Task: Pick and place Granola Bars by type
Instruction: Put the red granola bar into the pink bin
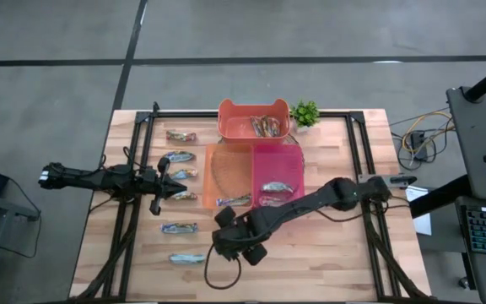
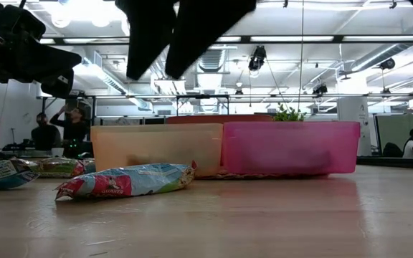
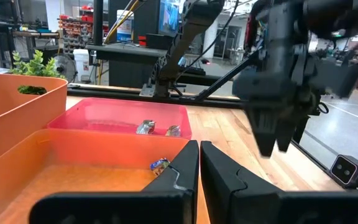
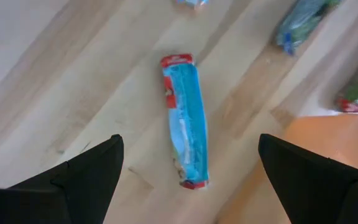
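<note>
A blue and silver granola bar (image 4: 187, 121) with red ends lies flat on the wooden table (image 1: 327, 253), at about 6 o'clock from the orange bin (image 1: 229, 169). The right gripper (image 4: 188, 171) hangs over it, fingers wide apart. The left gripper (image 3: 199, 163) waits at 9 o'clock, fingers pressed together, holding nothing. The wrapper words are too blurry to read.

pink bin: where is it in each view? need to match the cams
High view: pink bin at table centre, right of the clear orange bin.
Low view: pink bin right of centre, its side wall facing the camera.
Left wrist view: pink bin in the middle distance, left of centre, two bars inside.
Right wrist view: not in it.
Shared landmark: the potted plant just beyond the bin, seen in all but the right wrist view.
</note>
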